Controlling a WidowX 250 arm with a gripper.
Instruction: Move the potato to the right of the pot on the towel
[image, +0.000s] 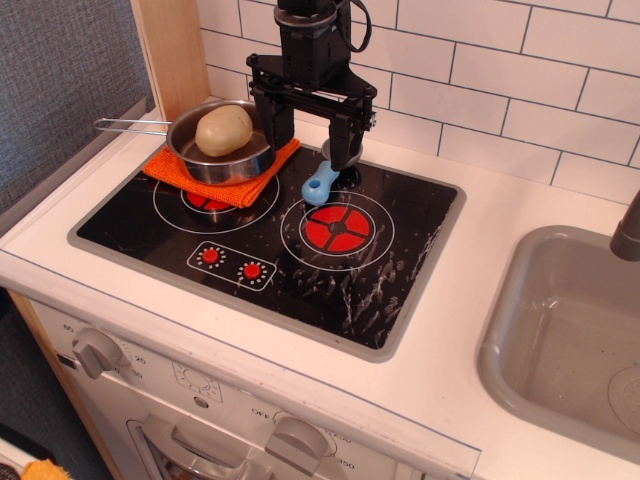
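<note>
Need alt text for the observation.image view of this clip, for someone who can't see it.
A tan potato sits inside a steel pot on an orange towel at the toy stove's back left burner. The black end effector, jaws apart, hangs just right of the pot, above a blue-handled scoop. A grey sink lies to the right.

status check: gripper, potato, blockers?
Black gripper open, empty, beside steel saucepan. Tan egg-shaped potato inside saucepan, on orange towel. Blue-handled scoop lies right of towel.

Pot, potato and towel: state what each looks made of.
Pot: polished metal, likely steel, judging by its bright reflections. Potato: smooth tan plastic by its even sheen, probably a toy. Towel: matte orange fabric, soft and slightly rumpled at the edges.
</note>
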